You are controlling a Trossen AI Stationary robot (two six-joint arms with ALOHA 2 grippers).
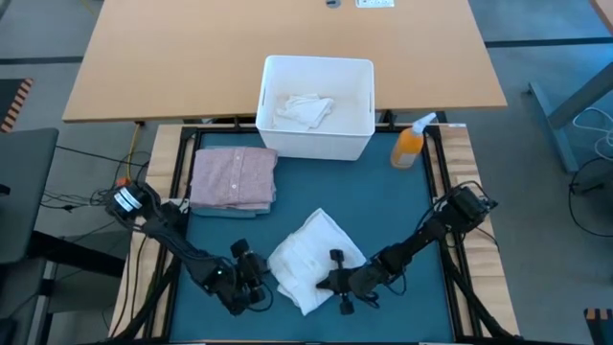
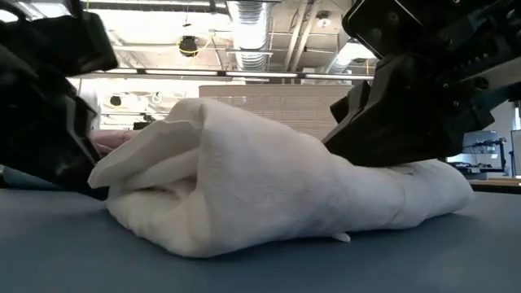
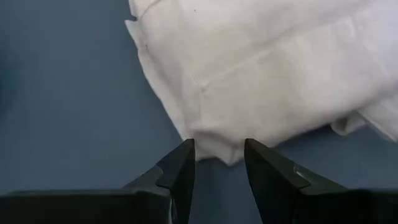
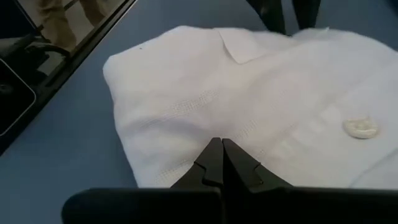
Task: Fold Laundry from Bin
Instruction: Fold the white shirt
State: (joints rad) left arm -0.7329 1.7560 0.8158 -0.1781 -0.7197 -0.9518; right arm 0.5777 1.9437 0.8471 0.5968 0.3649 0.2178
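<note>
A folded white garment (image 1: 308,257) lies on the teal mat (image 1: 402,211) near the front edge. It is one piece of the laundry. My left gripper (image 3: 217,154) is open at the garment's left near corner (image 3: 225,157), which reaches in between the fingertips. My right gripper (image 4: 221,147) is shut and comes in low from the right, its tips over the garment's top (image 4: 249,93). A folded pink shirt (image 1: 234,176) lies flat at the mat's far left. The white bin (image 1: 316,105) stands behind the mat with white cloth (image 1: 305,109) in it. My left gripper has its open fingers (image 3: 180,163) level with the mat on either side of the garment's corner; whether they touch it I cannot tell. My right gripper lays its shut fingertips on the garment's upper layer (image 4: 219,132) near its right side, slanting down from the table's right. The garment lies flat on the mat.
An orange spray bottle (image 1: 409,144) stands at the mat's far right corner, beside the bin. A wooden table top (image 1: 192,57) lies beyond the bin. Bare mat (image 1: 383,192) shows between the garment, the shirt and the bin.
</note>
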